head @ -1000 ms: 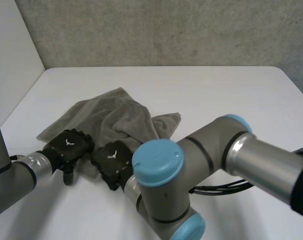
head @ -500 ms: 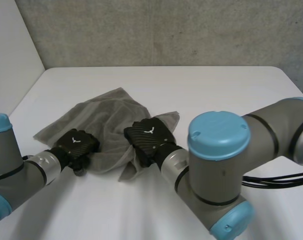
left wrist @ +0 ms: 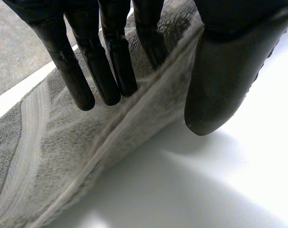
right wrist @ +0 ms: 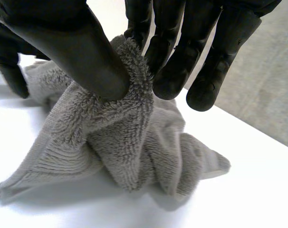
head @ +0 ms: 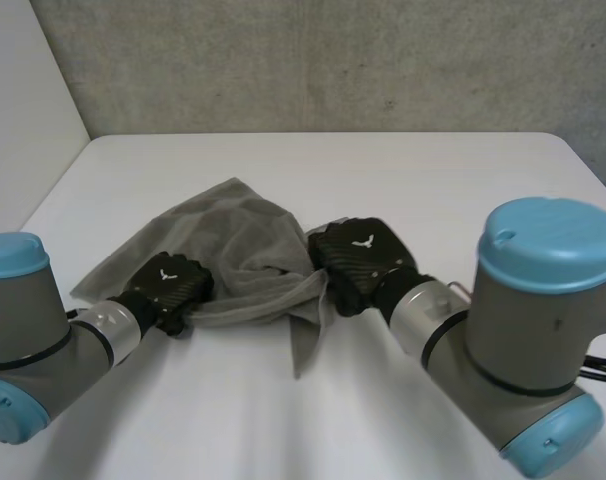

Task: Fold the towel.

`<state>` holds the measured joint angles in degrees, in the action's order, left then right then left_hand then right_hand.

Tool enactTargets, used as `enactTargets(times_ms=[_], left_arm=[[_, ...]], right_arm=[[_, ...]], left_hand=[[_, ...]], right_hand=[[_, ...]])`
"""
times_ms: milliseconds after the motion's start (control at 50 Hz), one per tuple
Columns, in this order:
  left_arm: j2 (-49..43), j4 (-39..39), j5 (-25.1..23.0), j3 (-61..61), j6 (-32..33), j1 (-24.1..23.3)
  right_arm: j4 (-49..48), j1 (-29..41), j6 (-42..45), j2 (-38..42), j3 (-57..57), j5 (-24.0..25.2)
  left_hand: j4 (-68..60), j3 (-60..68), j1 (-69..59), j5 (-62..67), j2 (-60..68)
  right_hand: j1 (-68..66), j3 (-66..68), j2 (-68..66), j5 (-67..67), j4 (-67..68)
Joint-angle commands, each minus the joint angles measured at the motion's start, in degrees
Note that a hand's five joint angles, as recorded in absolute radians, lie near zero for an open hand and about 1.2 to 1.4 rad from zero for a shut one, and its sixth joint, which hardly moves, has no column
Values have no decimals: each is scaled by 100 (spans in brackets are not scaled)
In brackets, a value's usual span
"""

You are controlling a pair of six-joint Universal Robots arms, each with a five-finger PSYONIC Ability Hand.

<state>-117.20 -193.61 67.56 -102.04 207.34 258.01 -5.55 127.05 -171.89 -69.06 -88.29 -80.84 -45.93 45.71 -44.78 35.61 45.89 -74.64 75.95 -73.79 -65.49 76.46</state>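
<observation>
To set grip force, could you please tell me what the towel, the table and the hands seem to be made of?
Towel: grey terry cloth, probably cotton; fuzzy pile with a flat ribbed band. Table: smooth white, faintly glossy, perhaps laminate; soft sheen. Left hand and right hand: black, backs with a weave pattern like carbon fibre; fingers smooth, plastic or rubber, unclear which.

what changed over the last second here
The right hand swung from beside the left hand out to the robot's right and a little farther away. It dragged a pinched bunch of the towel along, so the near edge now stretches between the hands. The left hand shifted slightly rightward, still pinching that edge. The towel's far part stayed on the table.
</observation>
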Motion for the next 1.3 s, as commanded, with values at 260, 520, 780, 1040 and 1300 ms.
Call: enactTargets(times_ms=[260,520,780,1040,1300], left_arm=[[118,7,29,-88,-9,3],[425,16,29,-185,-167,-128],[785,104,3,-106,-905,-102],[1269,376,3,237,-1529,29],[1278,596,21,360,-1863,311]], right_arm=[[63,-831,76,-442,-382,385],[141,-1094,541,287,-145,447],[291,-1050,-186,-317,-627,-291],[98,-805,-802,-574,-1708,-108],[-236,-127,-1998,-257,-1648,244]], left_hand=[[-2535,2556,-2649,2566,2538],[-3407,3429,-3522,3439,3411],[-3407,3429,-3522,3439,3411],[-3407,3429,-3522,3439,3411],[-3407,3429,-3522,3439,3411]], right_hand=[[-391,259,-475,-306,209],[4041,-4172,3956,4125,-4223],[6236,-6367,6151,6320,-6417],[6120,-6251,6035,6204,-6302],[5531,-5662,5446,5615,-5712]])
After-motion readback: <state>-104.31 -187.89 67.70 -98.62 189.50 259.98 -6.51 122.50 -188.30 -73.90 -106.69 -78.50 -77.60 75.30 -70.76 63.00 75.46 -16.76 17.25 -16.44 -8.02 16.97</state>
